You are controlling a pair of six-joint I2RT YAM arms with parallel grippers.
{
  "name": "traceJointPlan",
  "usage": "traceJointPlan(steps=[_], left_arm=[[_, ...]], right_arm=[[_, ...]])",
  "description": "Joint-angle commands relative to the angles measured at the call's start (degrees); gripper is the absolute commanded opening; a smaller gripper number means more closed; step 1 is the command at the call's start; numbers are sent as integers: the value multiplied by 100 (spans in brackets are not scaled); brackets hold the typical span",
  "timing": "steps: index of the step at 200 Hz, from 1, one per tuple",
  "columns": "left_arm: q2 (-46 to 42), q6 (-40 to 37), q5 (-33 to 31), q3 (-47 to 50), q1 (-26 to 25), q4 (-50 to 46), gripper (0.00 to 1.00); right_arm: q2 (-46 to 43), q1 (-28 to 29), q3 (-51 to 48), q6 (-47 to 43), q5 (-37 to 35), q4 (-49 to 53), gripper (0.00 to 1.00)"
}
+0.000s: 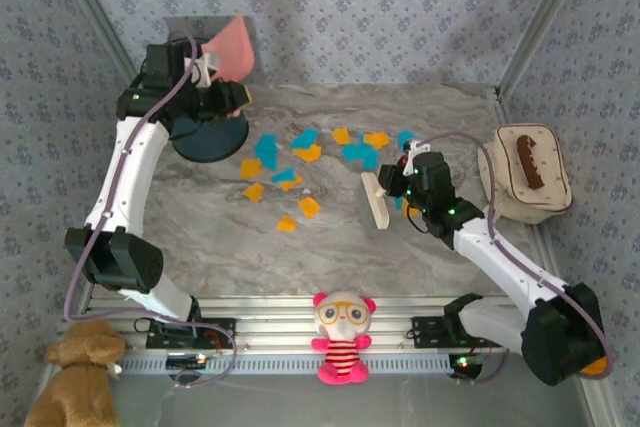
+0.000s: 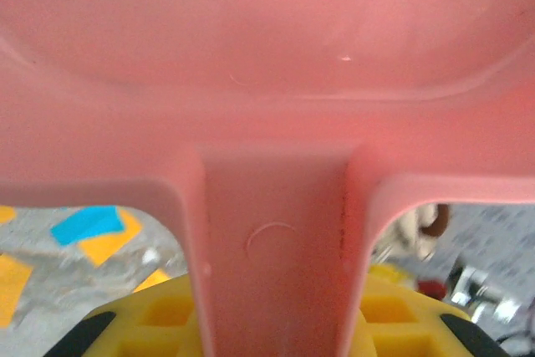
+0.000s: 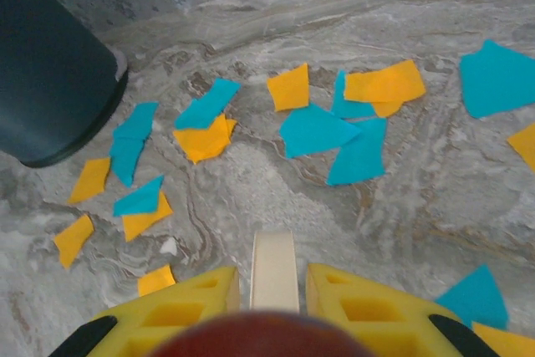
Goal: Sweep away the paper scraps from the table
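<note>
My right claw (image 3: 273,290) clamps the brush (image 1: 375,202) and my left claw (image 2: 280,315) the pink dustpan (image 1: 232,47), aloft at upper left, so sweeping now could scatter paper scraps (image 3: 318,127) past it.

Pink dustpan (image 2: 267,81), brush (image 3: 274,269), paper scraps (image 3: 501,81): partly unseen

The scraps (image 3: 290,88) come in two colours, orange and cyan, on a table (image 1: 200,217) of grey-beige marble with swirling veins. My left fingers (image 2: 167,311) are yellow and the dustpan (image 2: 267,81) is plain pink. My right fingers (image 3: 368,303) are the same yellow, and the brush (image 3: 274,269) is cream. At ten o'clock the bin (image 1: 210,137) is dark blue-green. The walls (image 1: 380,7) are grey-blue with a small floral print. At three o'clock is a cream bag (image 1: 510,202) with a brown handle. At six is a pink toy (image 1: 341,355) in red stripes, and at seven a brown teddy (image 1: 75,372).
</note>
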State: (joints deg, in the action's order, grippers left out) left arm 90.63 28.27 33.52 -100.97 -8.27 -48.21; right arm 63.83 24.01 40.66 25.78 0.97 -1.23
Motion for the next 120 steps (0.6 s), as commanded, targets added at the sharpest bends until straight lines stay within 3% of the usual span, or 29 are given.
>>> traceJointPlan(steps=[1, 67, 120], left_arm=[[-410, -1422, -495, 356, -226, -924, 0], [-1061, -2031, -1081, 1764, -677, -853, 0], [-1258, -2241, -1560, 2226, -1036, -823, 0]], right_arm=[[268, -291, 261, 435, 413, -890, 0], [1495, -1179, 656, 978, 842, -2327, 0], [2693, -1494, 1268, 1390, 510, -3037, 0]])
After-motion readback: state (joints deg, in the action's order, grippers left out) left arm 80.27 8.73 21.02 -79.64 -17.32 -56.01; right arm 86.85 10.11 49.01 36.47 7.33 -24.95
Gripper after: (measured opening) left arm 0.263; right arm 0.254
